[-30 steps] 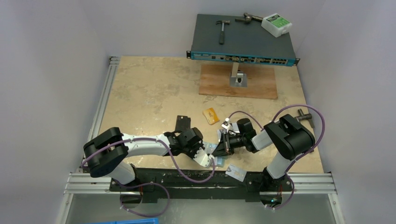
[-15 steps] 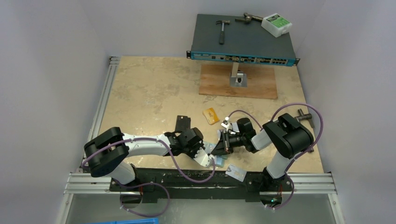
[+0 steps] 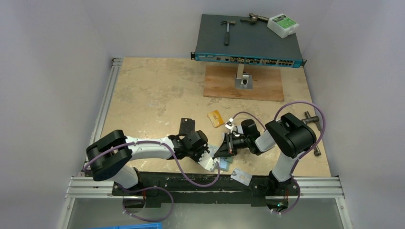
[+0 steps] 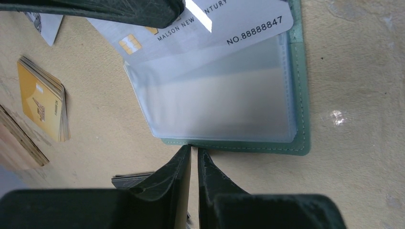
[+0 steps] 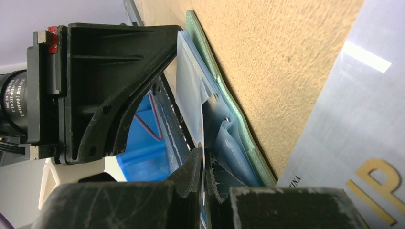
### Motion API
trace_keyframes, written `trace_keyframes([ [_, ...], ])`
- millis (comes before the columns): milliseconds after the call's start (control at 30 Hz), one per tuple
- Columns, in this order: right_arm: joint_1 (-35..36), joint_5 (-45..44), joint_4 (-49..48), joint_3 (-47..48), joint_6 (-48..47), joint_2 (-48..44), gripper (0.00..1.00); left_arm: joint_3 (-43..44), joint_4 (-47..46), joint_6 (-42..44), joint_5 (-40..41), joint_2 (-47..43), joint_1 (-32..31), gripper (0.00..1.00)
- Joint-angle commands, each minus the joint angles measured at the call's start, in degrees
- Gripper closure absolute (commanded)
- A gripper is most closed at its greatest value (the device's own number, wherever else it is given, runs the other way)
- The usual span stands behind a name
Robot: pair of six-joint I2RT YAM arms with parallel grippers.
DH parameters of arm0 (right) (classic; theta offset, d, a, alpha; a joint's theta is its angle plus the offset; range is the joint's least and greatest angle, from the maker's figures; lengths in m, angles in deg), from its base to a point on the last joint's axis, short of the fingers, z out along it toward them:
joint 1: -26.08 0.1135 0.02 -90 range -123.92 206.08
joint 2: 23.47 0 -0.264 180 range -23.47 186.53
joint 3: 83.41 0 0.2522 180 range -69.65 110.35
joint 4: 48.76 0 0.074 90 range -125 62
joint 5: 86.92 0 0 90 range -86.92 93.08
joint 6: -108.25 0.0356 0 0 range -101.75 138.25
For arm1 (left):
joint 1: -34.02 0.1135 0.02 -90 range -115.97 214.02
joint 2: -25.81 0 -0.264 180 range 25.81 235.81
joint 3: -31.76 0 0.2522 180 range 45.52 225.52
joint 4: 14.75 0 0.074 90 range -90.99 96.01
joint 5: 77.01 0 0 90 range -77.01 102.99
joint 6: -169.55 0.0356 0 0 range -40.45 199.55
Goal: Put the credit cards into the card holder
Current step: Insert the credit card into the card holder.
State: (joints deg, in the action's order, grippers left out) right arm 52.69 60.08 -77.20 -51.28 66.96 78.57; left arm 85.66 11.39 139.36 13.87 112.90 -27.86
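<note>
The teal card holder point(image 4: 299, 95) lies open on the table with its clear sleeves point(image 4: 224, 105) up; it also shows in the top view point(image 3: 224, 163). My left gripper point(image 4: 194, 151) is nearly shut, its tips touching the holder's near edge. My right gripper point(image 5: 203, 160) is shut on a silver credit card point(image 4: 229, 24) marked NO.88888847, whose lower edge sits in a sleeve mouth. A stack of orange cards point(image 4: 43, 102) lies apart point(image 3: 215, 118). Another silver card point(image 3: 241, 177) lies at the table's front edge, and one lies under my right wrist point(image 5: 353, 143).
A black flat wallet-like rectangle point(image 3: 187, 126) lies just behind my left gripper. A network switch point(image 3: 248, 40) with tools on top stands on a post over a wooden board point(image 3: 243, 83) at the back. A black T-shaped tool point(image 3: 310, 118) lies at the right.
My right gripper with the silver card has shifted slightly left and farther along the holder, and the right arm's elbow has followed. The left arm has not moved.
</note>
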Motion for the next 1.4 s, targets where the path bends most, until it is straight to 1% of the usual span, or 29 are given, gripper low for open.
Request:
trace_keyframes([
  [0,0.1,-2.5,2.8,2.0,-2.7,-0.2,1.0,-1.4,3.3,0.8,-2.4,2.5,0.0,0.9],
  [100,0.1,-3.6,4.4,2.0,-3.7,-1.0,1.0,-1.2,3.6,0.9,-2.4,2.6,0.0,0.9],
  [233,0.0,-4.5,2.5,0.8,-2.7,-1.1,1.0,-0.6,4.8,0.1,-2.4,2.6,0.0,0.91],
  [533,0.1,-6.9,0.7,-1.9,-1.1,-2.5,1.0,-0.5,5.8,0.4,-2.2,3.2,0.0,0.98],
  [600,0.0,-8.1,0.5,-2.5,-0.5,-3.5,0.97,-0.3,6.1,0.5,-2.1,3.1,0.0,1.0],
  [733,0.0,-10.7,1.5,-2.8,-0.1,-5.6,0.97,-0.1,6.4,0.6,-2.1,3.1,-0.1,1.0],
  [900,0.2,-12.6,-0.6,-4.3,2.4,-7.0,1.0,0.1,6.7,-0.1,-2.1,3.1,-0.1,1.0],
  [1167,3.8,-12.7,-9.4,-5.1,7.0,-3.0,1.0,-0.3,6.7,-0.6,-1.5,3.2,-0.2,1.0],
  [1333,5.8,-13.1,-9.8,-4.0,7.3,-2.1,1.0,-1.0,6.2,-0.2,-1.1,2.5,-0.3,1.0],
  [1367,5.9,-13.5,-9.4,-4.1,7.2,-2.5,0.98,-1.0,6.2,-0.3,-1.1,2.4,-0.2,1.0],
])
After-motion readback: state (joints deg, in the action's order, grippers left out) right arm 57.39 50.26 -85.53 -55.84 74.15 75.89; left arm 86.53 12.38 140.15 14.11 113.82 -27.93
